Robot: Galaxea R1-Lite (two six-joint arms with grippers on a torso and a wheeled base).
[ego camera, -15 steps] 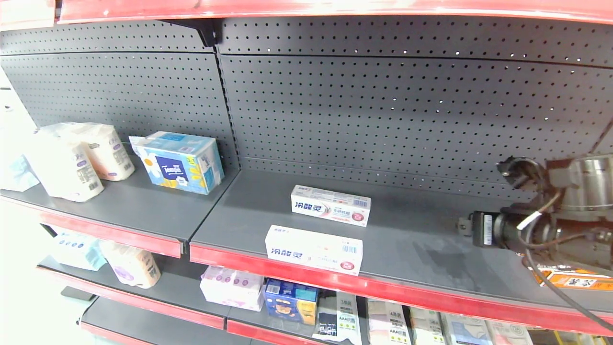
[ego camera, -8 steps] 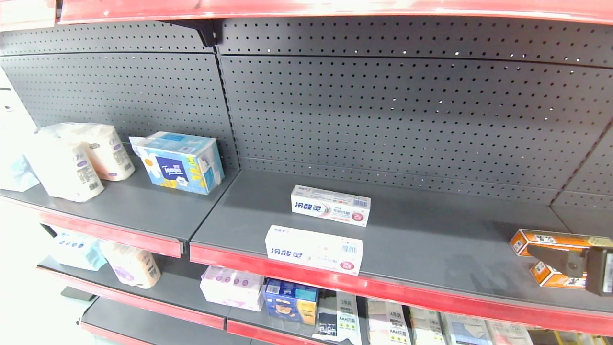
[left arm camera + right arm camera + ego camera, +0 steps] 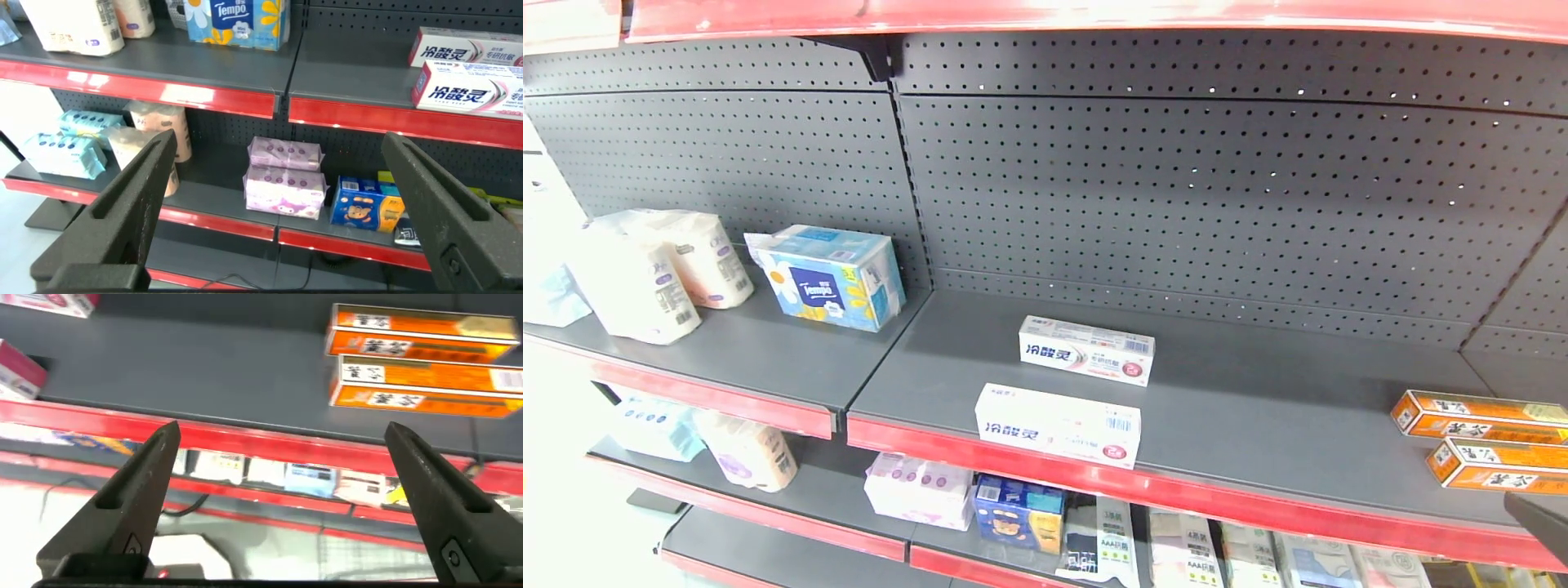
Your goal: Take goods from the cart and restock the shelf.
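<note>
Two orange boxes lie side by side at the right end of the grey shelf (image 3: 1241,408), the rear one (image 3: 1478,415) behind the front one (image 3: 1499,465). In the right wrist view, my right gripper (image 3: 283,429) is open and empty, in front of and below the shelf's red edge, with the rear orange box (image 3: 425,331) and the front orange box (image 3: 425,385) beyond it. One dark right finger (image 3: 1539,516) pokes in at the head view's lower right corner. My left gripper (image 3: 279,139) is open and empty, held low before the lower shelves.
Two white toothpaste boxes (image 3: 1058,425) (image 3: 1086,349) lie mid-shelf. A blue tissue pack (image 3: 829,276) and white paper packs (image 3: 633,282) stand on the left section. Pink tissue packs (image 3: 284,175) and small boxes fill the lower shelf. Bare shelf lies between the toothpaste and the orange boxes.
My right arm has drawn back from the shelf, down and to the right, uncovering the two orange boxes that rest there. Nothing else has moved.
</note>
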